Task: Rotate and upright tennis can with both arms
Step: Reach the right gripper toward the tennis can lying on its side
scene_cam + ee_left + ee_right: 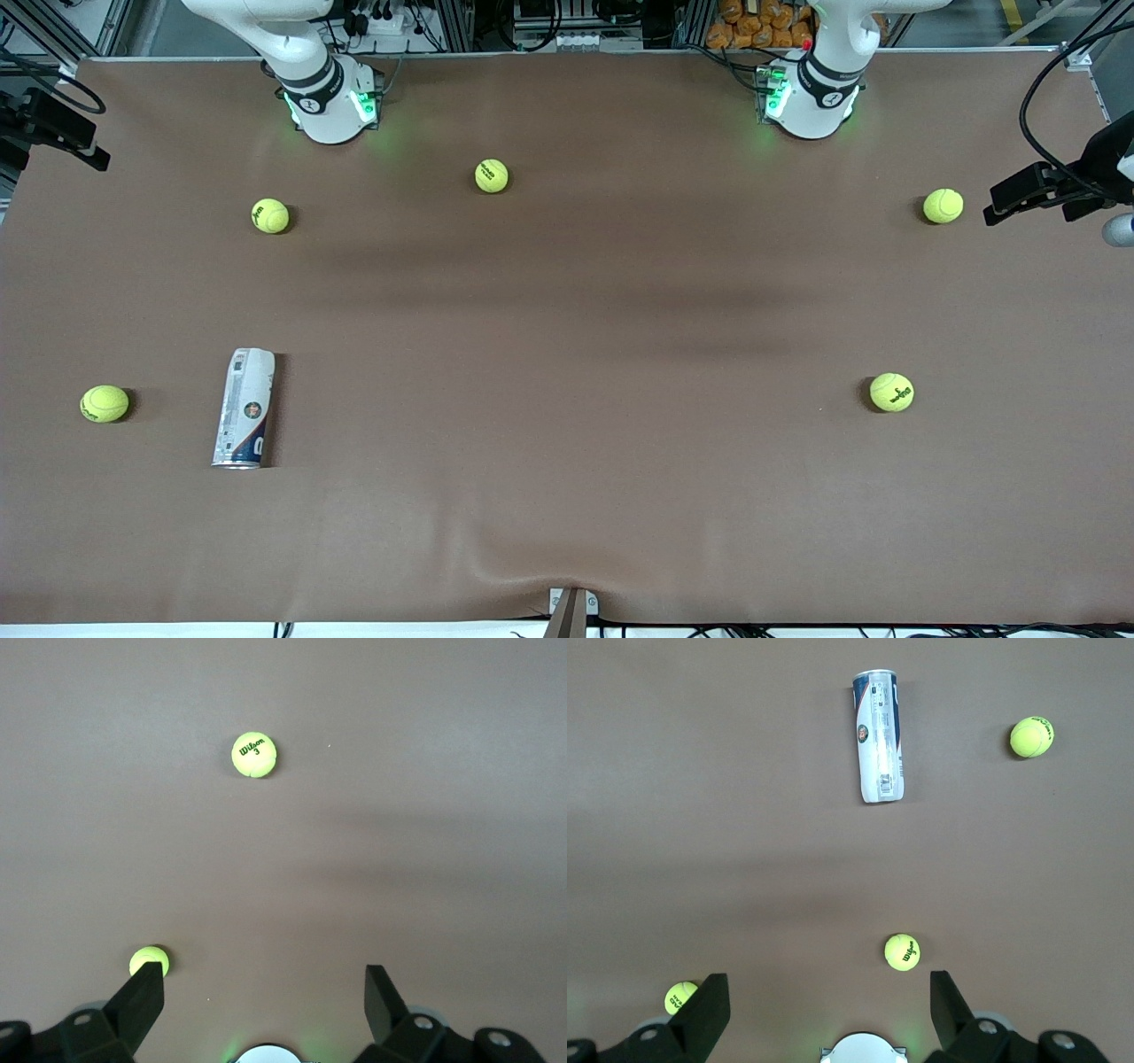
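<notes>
Left gripper jaws wide, empty, high over the brown table near its base; right gripper same, wide and empty, both arms waiting. Tennis can lies flat near the right arm's end, toward the front edge, a tennis ball beside it. Matte cloth surface, wrinkled at front edge; aluminium framing along the base edge.

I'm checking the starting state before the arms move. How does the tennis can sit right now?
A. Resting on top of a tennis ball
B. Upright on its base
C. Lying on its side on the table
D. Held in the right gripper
C: the tennis can lies lengthwise on the brown table, apart from the nearest tennis ball, and both the right gripper and the left gripper are open and empty.
</notes>
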Robot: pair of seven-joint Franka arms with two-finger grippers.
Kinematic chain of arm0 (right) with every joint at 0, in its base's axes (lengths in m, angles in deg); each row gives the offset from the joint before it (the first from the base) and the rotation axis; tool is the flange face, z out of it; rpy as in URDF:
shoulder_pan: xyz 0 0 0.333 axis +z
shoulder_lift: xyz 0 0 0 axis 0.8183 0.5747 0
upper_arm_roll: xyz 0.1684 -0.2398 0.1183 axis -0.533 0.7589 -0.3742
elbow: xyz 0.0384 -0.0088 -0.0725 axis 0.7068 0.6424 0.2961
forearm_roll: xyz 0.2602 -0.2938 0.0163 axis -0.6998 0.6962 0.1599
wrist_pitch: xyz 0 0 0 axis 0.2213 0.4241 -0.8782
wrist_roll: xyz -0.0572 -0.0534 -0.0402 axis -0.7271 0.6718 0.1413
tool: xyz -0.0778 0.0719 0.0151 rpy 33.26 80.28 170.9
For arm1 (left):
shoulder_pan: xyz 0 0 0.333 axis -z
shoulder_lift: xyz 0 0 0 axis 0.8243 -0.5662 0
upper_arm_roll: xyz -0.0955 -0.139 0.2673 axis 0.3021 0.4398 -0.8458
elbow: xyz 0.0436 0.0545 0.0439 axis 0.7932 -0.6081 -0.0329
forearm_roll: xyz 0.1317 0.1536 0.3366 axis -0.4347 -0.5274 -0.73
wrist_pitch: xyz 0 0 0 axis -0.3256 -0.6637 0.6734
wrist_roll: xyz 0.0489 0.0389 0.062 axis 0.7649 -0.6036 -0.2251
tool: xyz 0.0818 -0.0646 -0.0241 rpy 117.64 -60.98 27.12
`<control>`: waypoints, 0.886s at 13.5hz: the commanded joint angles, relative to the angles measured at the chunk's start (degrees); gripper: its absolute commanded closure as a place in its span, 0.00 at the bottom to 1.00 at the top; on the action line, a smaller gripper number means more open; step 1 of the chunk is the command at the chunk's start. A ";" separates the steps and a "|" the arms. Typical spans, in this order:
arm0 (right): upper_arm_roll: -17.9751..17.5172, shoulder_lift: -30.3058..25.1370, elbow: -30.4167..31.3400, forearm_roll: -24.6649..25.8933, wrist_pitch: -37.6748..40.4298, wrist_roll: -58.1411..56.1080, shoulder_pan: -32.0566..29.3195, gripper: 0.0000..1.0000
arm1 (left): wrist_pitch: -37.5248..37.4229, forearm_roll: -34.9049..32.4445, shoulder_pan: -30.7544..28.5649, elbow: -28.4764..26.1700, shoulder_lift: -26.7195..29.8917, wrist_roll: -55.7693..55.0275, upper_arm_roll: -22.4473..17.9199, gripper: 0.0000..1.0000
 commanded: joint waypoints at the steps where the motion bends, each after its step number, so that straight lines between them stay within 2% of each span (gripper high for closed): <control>1: -0.03 -0.78 1.42 0.78 -0.52 0.57 0.41 0.00 | 0.13 0.19 -0.17 0.07 -0.09 0.96 0.10 0.00; 12: 0.15 -0.96 3.53 0.78 -0.44 0.57 0.23 0.00 | -0.22 -0.24 -0.44 0.59 -0.44 0.17 1.06 0.00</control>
